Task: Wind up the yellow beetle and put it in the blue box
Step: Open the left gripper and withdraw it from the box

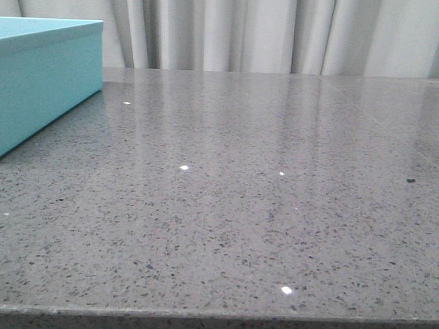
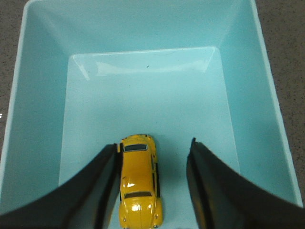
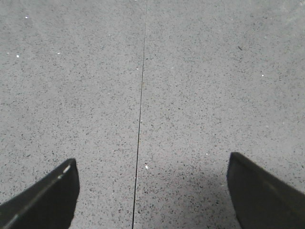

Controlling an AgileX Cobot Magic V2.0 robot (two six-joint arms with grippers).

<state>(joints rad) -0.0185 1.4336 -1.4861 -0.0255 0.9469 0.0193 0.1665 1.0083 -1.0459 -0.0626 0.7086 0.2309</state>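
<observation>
The yellow beetle (image 2: 140, 183) rests on the floor of the blue box (image 2: 143, 95) in the left wrist view. My left gripper (image 2: 153, 147) hangs over the box, jaws open. Both fingers are well above the car, touching nothing; one only overlaps its side in the view. The blue box also shows at the far left in the front view (image 1: 42, 79); neither arm nor the car shows there. My right gripper (image 3: 151, 168) is open and empty above the bare grey table (image 3: 190, 95).
The speckled grey stone table (image 1: 239, 208) has a thin seam line (image 3: 140, 109) under my right gripper. White curtains (image 1: 282, 29) hang behind the table. The table's front edge (image 1: 214, 316) runs along the bottom of the front view.
</observation>
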